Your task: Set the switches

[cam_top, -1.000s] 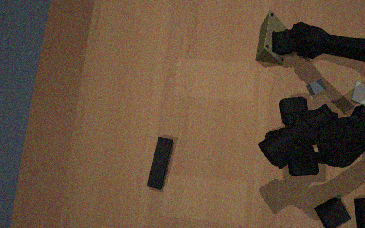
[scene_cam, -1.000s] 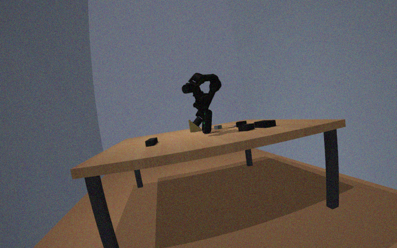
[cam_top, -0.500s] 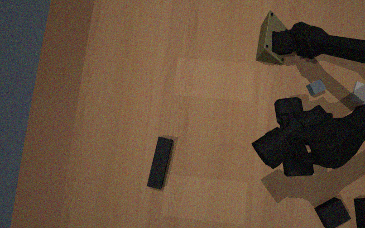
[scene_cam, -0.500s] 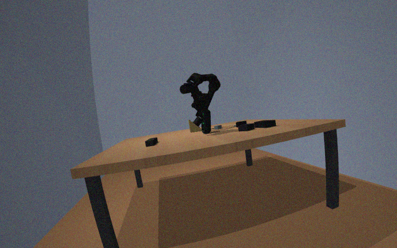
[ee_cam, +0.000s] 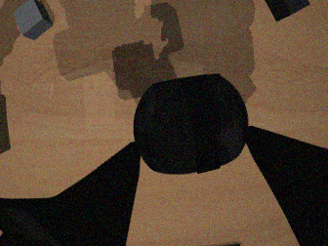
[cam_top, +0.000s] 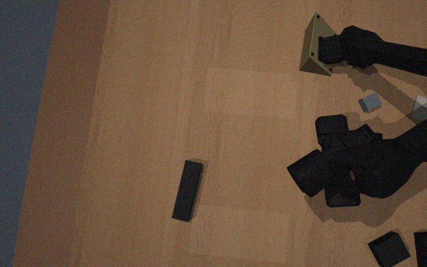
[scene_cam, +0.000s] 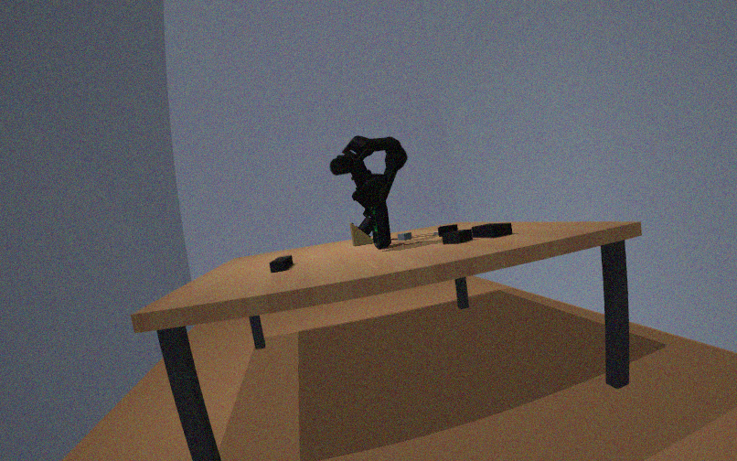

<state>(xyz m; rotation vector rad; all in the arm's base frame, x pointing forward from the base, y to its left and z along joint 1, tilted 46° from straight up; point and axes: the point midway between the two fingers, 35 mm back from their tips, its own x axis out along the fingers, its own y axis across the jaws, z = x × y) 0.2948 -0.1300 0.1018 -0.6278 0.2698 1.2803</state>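
Observation:
The dark grey controller unit (scene_cam: 382, 233) (ee_cam: 185, 112) is held between the two fingers of my gripper (ee_cam: 191, 141). It stands steeply on end, with its rounded end toward the wrist camera. Its lower end is at or just above the bench; I cannot tell whether it touches. In the exterior view a few green switch ends show along its left edge. The switch settings cannot be read. The underside label is not visible in any view. In the top view the arm's wrist hides the unit.
The arm's base stands on an olive wedge bracket (cam_top: 310, 44) (scene_cam: 359, 235). A blue-grey block (cam_top: 372, 101) (scene_cam: 404, 236) (ee_cam: 30, 20) and a pale block (cam_top: 420, 105) lie nearby. A long black block (cam_top: 187, 190) (scene_cam: 281, 264) lies apart; several black modules, including one (cam_top: 389, 250) (scene_cam: 456, 236), lie on the other side.

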